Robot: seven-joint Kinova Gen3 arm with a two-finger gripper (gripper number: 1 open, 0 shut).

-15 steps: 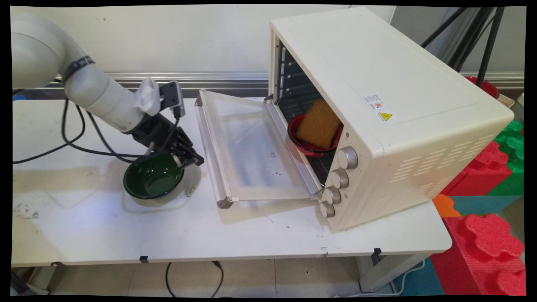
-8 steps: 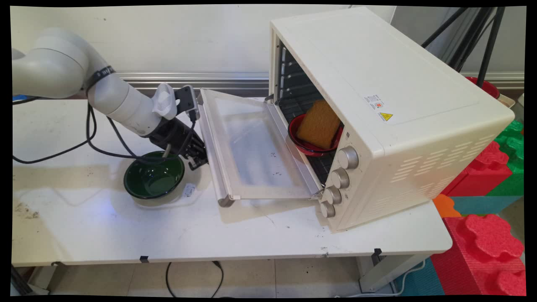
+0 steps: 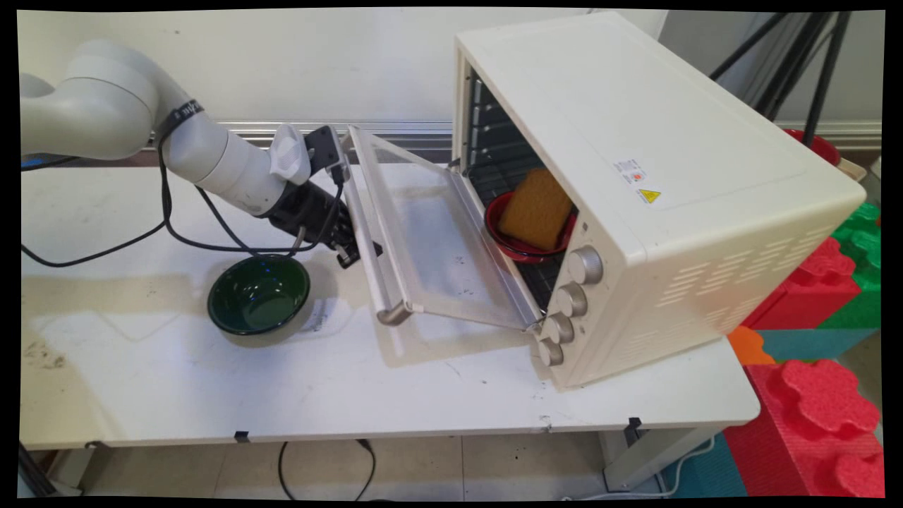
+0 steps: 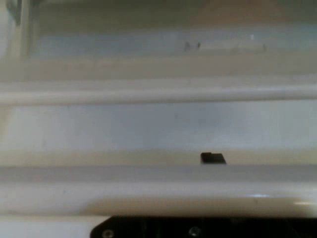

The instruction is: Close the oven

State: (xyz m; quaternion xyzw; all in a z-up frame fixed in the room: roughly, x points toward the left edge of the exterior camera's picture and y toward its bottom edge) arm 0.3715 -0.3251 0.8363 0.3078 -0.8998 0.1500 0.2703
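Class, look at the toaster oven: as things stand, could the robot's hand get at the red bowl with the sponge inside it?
Probably not directly. The hand is beneath the half-raised oven door, which stands between it and the red bowl.

You have one oven (image 3: 635,176), two bowls — one green (image 3: 258,303) and one red (image 3: 525,243) — one sponge (image 3: 536,208), four knobs (image 3: 584,266), and one gripper (image 3: 356,250) on one table (image 3: 211,381).

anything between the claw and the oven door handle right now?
Nothing visible. In the main view the claw sits right against the handle bar of the oven door, which is tilted partway up. The green bowl sits below-left of the claw, off that line.
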